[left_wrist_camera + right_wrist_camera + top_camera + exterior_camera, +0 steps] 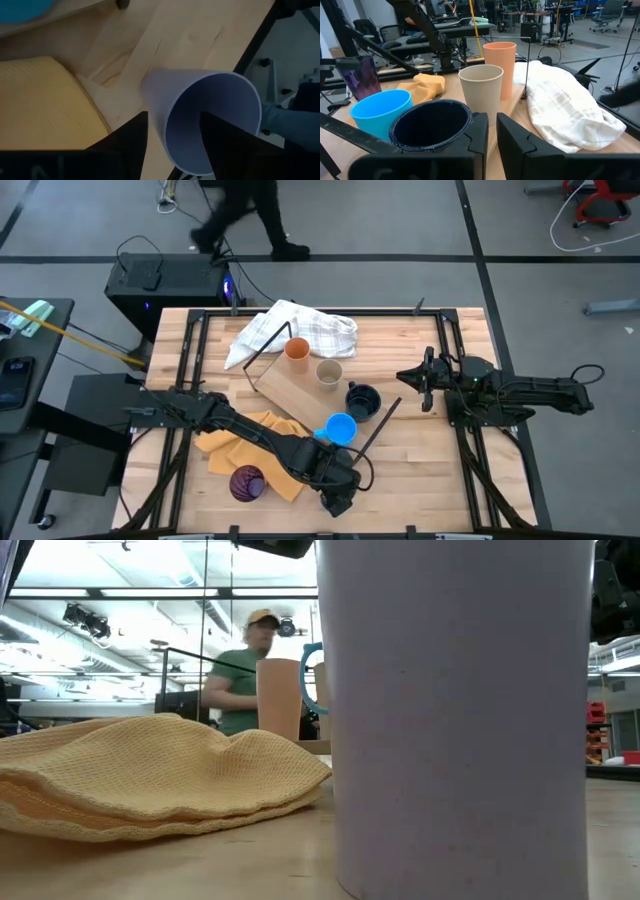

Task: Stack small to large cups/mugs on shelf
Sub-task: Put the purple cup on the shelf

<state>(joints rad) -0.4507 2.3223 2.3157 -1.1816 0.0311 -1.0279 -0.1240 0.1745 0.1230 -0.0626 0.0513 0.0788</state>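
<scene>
My left gripper [337,502] is near the table's front edge, closing on the pale lavender-blue cup [215,95]. The cup fills the low view [460,710] and is hidden under the gripper in the high view. The orange cup [297,348], tan cup [329,372], dark navy mug [362,400] and bright blue mug [341,428] stand in a row by the light-wood shelf board [288,390]. The dark purple cup [247,483] stands on the yellow cloth. My right gripper [492,132] is shut and empty, to the right of the row. My left gripper straddles the lavender cup's wall at its rim [159,107], one finger outside and the other inside the opening [225,135]. The fingers come from above. The cup stands upright [460,840], with its base at the table top.
A yellow-orange cloth [225,438] lies front left, close beside the lavender cup [150,770]. A white checked cloth [295,328] lies at the far side. The shelf's black wire frame [262,352] stands over the board. A person [240,670] is beyond the table.
</scene>
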